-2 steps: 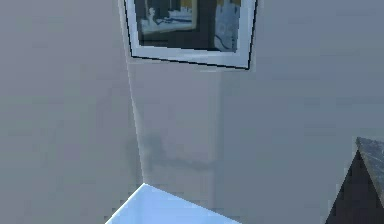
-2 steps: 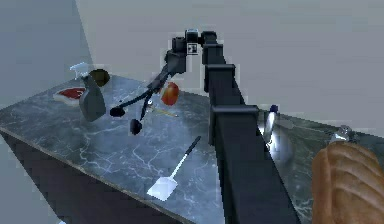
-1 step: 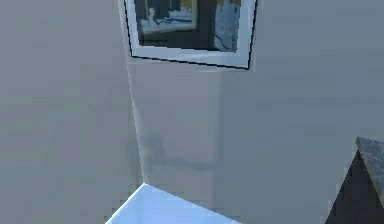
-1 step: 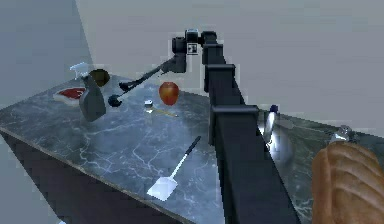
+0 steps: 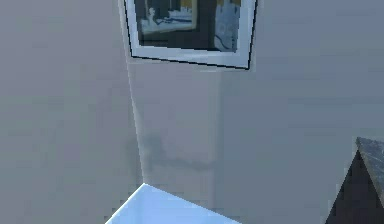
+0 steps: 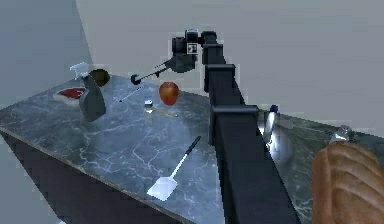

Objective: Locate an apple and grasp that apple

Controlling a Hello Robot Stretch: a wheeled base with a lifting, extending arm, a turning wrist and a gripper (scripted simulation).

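The red apple (image 6: pixel 169 93) is sitting on the grey marble countertop (image 6: pixel 110 150), with a white spatula (image 6: pixel 176 170) lying nearer. The gripper (image 6: pixel 150 72) is showing close by the apple at the arm's far end; it is not holding the apple.

Forward cam's right up against a wall (image 5: pixel 60 110) and framed picture. Side cam looks out along the arm (image 6: pixel 235 135) to the gripper (image 6: pixel 155 70); the counter (image 6: pixel 95 150) under the jaws maybe shows at forward's right edge.

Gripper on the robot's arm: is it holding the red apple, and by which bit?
It is not holding the apple. The dark two-finger gripper is near the round red apple, but the apple sits on the grey marble countertop, not hanging clear.
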